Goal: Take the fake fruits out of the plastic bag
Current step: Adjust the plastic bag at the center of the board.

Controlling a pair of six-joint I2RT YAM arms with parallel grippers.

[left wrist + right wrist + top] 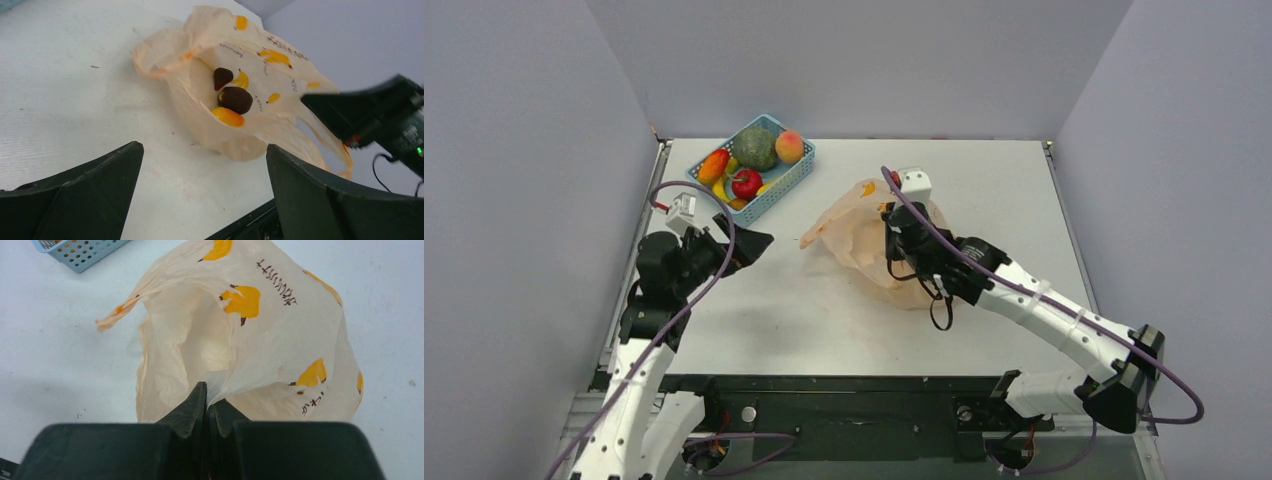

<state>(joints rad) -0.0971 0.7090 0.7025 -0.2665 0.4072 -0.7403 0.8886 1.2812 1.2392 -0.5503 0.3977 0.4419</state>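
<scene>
Pinching the bag (280, 340) rim, your right pincer (206, 390) was clamped on the thin plastic, mid desk (984, 180), your left pincer (759, 243) hung open near its mouth, three fruits (235, 99), two maroon, one yellow-orange, lay inside, basket (779, 190) well apart, far left.

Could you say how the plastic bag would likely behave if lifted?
Probably floppy: the plastic bag is crumpled and folds where the right gripper pinches it. Likely light, being thin translucent film. The fake fruits in its open mouth could roll out.
</scene>
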